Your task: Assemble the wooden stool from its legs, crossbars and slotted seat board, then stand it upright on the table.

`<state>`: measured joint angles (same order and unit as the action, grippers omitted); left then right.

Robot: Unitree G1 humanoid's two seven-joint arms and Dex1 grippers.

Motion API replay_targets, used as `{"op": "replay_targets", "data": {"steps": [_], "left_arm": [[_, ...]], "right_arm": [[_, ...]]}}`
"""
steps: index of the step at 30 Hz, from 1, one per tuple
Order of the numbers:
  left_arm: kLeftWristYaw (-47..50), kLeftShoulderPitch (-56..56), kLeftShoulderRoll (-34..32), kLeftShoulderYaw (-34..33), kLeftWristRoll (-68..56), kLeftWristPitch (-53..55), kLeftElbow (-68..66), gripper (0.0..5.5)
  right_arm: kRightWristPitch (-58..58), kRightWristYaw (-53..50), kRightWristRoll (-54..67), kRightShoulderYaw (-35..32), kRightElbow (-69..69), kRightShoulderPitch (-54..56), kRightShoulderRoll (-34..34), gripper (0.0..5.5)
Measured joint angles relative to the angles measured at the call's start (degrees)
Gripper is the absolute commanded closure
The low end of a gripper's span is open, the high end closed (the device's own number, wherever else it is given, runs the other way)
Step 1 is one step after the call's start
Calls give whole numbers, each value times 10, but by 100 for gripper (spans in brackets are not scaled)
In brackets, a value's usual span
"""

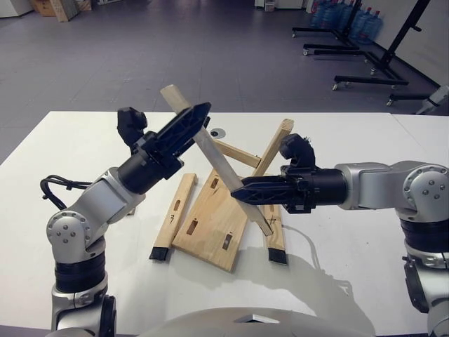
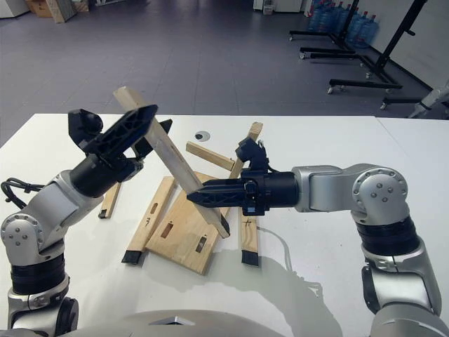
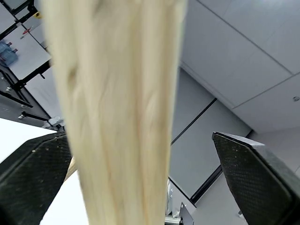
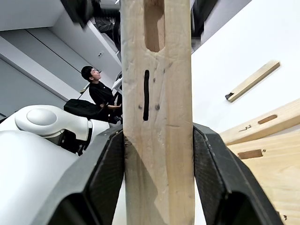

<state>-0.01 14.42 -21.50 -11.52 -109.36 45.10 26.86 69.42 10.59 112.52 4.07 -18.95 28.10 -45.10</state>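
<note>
Head cam first: I've got one stool leg (image 1: 214, 161) up in the air on a slant, over the seat board (image 1: 210, 228), which lies flat on the table (image 1: 351, 253). My right pincer (image 1: 240, 192) has the low end of it and my left pincer (image 1: 201, 119) sits around the high end. A second leg (image 1: 174, 219) lies just beside the board's left edge, and a crossbar (image 1: 235, 152) shows at the board's far side. Left wrist cam: the wood runs up between my fingers (image 3: 253, 173). One finger is right by it and the other is well apart, so that pincer is spread and not clamping anything. Right wrist cam: both pads (image 4: 105, 183) are pressed flat on opposite sides of the stool leg, pinching it near a slot (image 4: 153, 23) cut into it, with the seat board on the table behind.
</note>
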Motion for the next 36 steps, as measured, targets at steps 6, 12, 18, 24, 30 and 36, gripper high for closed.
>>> {"op": "replay_targets", "data": {"steps": [6,12,18,24,30,36], "left_arm": [[9,-5,-12,20,-31,-11,-2,35],[12,-9,-12,35,-33,-17,-3,71],[12,-11,-16,39,-34,-18,-8,168],[12,-18,-22,45,-33,-18,-11,262],[7,-19,-25,45,-36,-19,-12,337],[5,-25,-27,49,-32,-22,-10,338]], "right_arm": [[-16,11,0,11,1,0,-15,350],[-27,17,0,28,-2,0,-16,350],[-39,17,0,33,-3,0,-16,350],[-40,17,0,37,-12,0,-16,350],[-48,16,0,45,-15,0,-18,350],[-48,16,0,48,-16,-2,-19,350]]}}
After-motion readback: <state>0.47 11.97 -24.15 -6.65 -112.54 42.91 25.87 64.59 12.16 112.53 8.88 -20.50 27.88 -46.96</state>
